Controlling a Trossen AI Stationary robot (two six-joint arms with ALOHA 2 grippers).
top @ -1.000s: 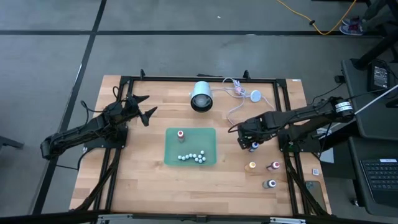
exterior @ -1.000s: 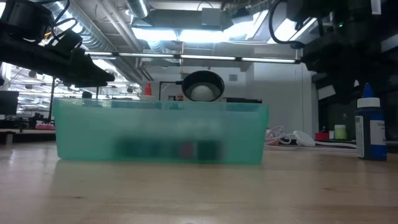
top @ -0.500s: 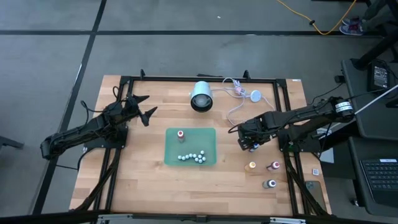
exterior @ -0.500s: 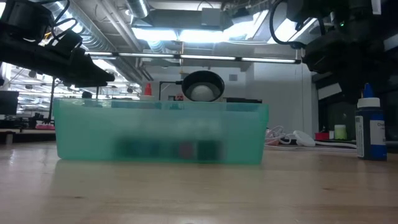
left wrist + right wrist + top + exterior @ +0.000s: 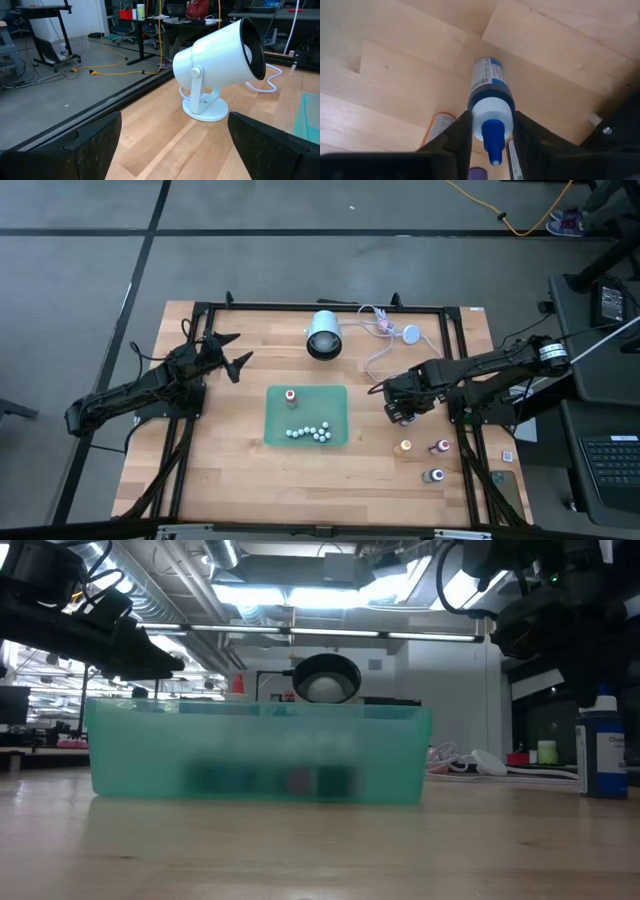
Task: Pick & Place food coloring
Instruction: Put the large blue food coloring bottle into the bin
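Observation:
The food coloring bottles stand on the table's right side. My right gripper (image 5: 405, 412) points down, shut over the blue one (image 5: 487, 82), which stands on its base (image 5: 603, 750). The orange (image 5: 404, 447), dark red (image 5: 441, 446) and grey (image 5: 435, 475) bottles stand nearer the front edge. A red bottle (image 5: 291, 395) stands upright in the green tray (image 5: 335, 405). My left gripper (image 5: 232, 352) waits open at the table's far left, touching nothing. My right gripper pinches the blue bottle at its white collar (image 5: 492, 112), just below the blue tip, between its two fingers (image 5: 457, 135). The fingers come from above, pointing down along the bottle. The bottle stands upright with its base on the table.
Several small white balls (image 5: 310, 433) lie at the tray's near side. A white spot lamp (image 5: 323, 335) stands behind the tray, its cable (image 5: 385, 340) running to the right. Black frame rails (image 5: 455, 360) border the table.
My right gripper has closed its fingers around the blue bottle's top, staying in place. In the high view the bottle, which showed between the fingers before, is now partly covered. In the low view the bottle has shifted slightly sideways, still upright.

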